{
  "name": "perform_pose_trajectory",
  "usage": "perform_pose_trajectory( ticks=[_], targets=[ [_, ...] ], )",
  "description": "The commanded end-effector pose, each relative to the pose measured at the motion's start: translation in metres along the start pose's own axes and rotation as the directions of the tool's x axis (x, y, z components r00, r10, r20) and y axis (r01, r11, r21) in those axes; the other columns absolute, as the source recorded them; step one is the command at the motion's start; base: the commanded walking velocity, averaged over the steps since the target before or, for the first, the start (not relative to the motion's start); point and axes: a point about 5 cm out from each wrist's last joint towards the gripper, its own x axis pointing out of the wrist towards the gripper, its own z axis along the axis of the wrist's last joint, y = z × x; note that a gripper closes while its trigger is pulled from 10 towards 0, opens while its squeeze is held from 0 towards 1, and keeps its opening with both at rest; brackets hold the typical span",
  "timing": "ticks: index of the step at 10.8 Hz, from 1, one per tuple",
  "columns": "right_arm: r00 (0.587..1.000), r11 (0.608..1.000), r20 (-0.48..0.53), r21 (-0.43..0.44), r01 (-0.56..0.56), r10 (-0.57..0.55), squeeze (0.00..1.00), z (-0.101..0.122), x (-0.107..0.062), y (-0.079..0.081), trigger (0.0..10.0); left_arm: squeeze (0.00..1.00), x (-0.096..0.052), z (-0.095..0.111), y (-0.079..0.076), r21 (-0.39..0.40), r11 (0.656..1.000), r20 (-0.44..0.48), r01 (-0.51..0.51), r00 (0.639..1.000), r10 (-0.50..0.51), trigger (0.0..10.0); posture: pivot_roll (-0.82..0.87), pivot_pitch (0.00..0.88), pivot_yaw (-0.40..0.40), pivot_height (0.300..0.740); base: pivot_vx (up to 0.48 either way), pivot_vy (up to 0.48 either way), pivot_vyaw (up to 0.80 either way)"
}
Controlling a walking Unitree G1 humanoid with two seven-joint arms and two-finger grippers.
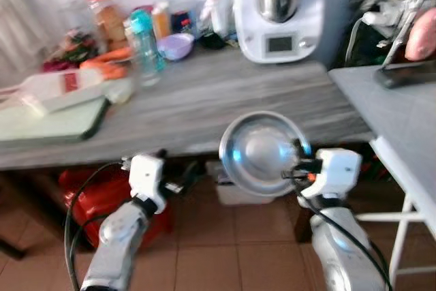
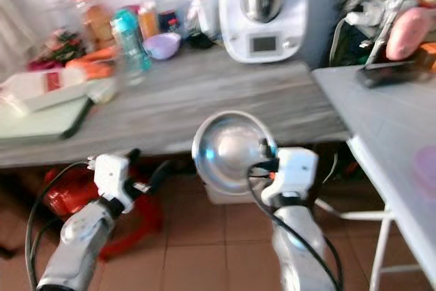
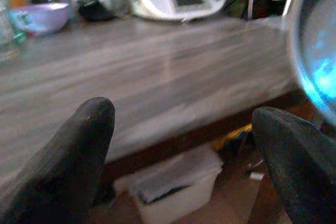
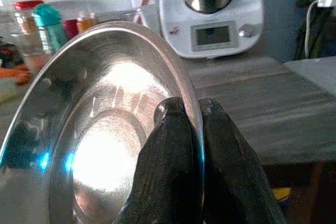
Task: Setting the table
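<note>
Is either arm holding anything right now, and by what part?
The right gripper pinches the steel bowl by its rim, one finger inside, one outside. The left gripper holds nothing.

Both eye views look forward and down from the head at the grey wooden counter (image 1: 204,100). Each wrist view looks close along its own fingers. All four share the white kitchen machine (image 4: 212,14).

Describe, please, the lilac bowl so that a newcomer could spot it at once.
On the grey wooden table, look along the back edge, left of the white kitchen machine. The lilac bowl sits right of the teal-capped bottle; it is small, pale purple, and the table's sole bowl.
</note>
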Motion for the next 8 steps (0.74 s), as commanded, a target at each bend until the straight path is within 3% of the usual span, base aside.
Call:
perform_pose_trajectory(
  ticks=[1, 2, 8],
  targets=[
    [1.0, 1.0, 0.016, 0.003, -0.002, 0.002, 0.0, 0.0027, 0.0018, 0.0013, 10.0, 0.0, -0.0027, 0.0004, 0.0037, 0.018, 1.0, -0.005, -0.009, 1.0, 0.009, 10.0, 0.0, 0.0, 0.083, 0.74, 0.345, 0.0, 0.76],
    [1.0, 1.0, 0.014, 0.005, -0.003, 0.002, 0.0, 0.002, 0.0012, 0.0027, 10.0, 0.0, -0.0029, 0.0004, 0.0039, 0.02, 1.0, -0.006, -0.01, 1.0, 0.01, 10.0, 0.01, 0.0, 0.082, 0.74, 0.334, 0.0, 0.77],
    [1.0, 1.0, 0.017, 0.0, 0.015, -0.015, 0.0, 0.0016, 0.0052, 0.0, 10.0, 0.0, -0.001, 0.0035, 0.0037, 0.023, 1.0, 0.009, -0.009, 1.0, 0.008, 10.0, 0.01, 0.0, 0.078, 0.74, 0.336, 0.0, 0.0]
  ],
)
